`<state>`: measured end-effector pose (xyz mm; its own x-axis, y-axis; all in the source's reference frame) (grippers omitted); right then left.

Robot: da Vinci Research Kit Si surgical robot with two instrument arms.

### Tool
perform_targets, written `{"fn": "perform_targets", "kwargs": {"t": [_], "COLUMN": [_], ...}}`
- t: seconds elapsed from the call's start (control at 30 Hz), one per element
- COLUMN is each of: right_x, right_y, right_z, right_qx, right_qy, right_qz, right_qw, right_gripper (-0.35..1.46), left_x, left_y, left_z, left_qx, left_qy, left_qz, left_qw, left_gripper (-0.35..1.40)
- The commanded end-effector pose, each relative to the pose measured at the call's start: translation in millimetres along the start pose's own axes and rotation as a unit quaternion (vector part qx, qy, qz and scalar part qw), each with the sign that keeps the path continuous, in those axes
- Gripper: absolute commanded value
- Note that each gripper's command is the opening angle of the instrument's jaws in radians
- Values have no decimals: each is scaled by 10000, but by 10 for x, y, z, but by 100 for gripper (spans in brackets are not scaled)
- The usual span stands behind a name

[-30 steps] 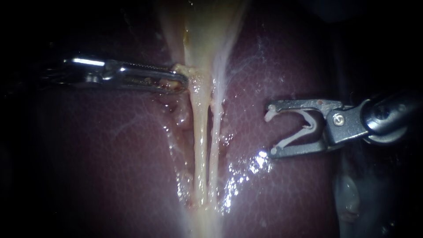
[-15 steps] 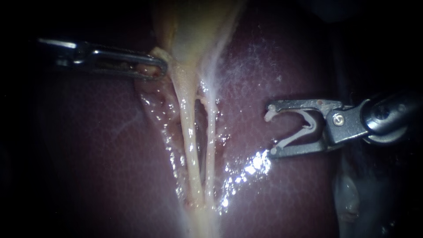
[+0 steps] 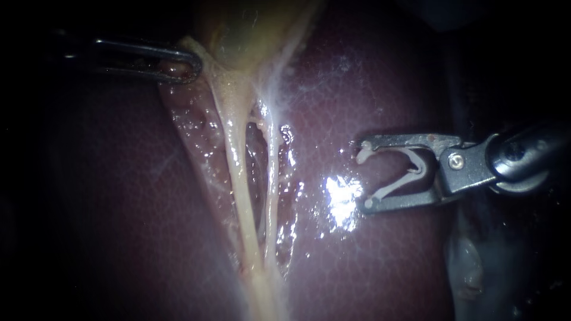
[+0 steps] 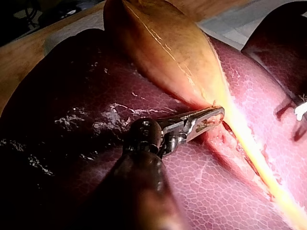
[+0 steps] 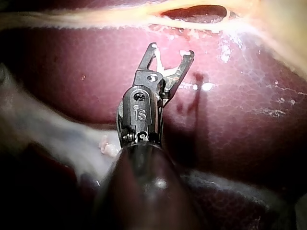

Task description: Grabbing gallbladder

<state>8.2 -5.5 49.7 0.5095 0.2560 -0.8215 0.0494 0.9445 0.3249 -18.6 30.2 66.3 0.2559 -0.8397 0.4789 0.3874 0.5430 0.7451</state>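
The yellowish gallbladder [image 3: 250, 30] [image 4: 168, 52] lies on the dark red liver [image 3: 119, 208]. My left instrument [image 3: 191, 64] [image 4: 217, 115] has its jaws shut on the pale tissue at the gallbladder's lower edge and holds it taut. Two pale tubes run down from there: the left tube [image 3: 238, 172] and the thinner right tube [image 3: 272, 178], with a dark gap between them. My right instrument [image 3: 364, 175] [image 5: 171, 50] hovers over the liver, apart from the tubes. Its jaws stand wide, holding a white clip [image 3: 410, 172] [image 5: 165, 64] from both sides.
Wet glare sits on the liver [image 3: 342, 199] between the tubes and the right instrument. A pale grey fold of tissue [image 3: 470, 267] lies under the right instrument's shaft. Raw reddish tissue [image 3: 190, 125] borders the left tube.
My left instrument has moved up and to the left with the gallbladder's edge in its jaws. The tubes are stretched and the gap between them has widened. The right instrument has stayed put.
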Motion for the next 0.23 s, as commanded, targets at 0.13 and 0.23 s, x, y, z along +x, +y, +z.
{"fn": "perform_targets", "kwargs": {"t": [0.13, 0.23], "right_x": [0, 0], "right_y": [0, 0], "right_z": [1, 1], "right_qx": [-2, -1], "right_qy": [-2, -2], "right_qz": [0, -1], "right_qw": [10000, 10000], "right_gripper": [50, 50], "left_x": [2, 5], "left_y": [1, 2], "left_z": [1, 5], "left_qx": [-6, -18], "left_qy": [-2, -7], "left_qz": [4, 13], "left_qw": [10000, 10000], "left_gripper": [-35, -35]}}
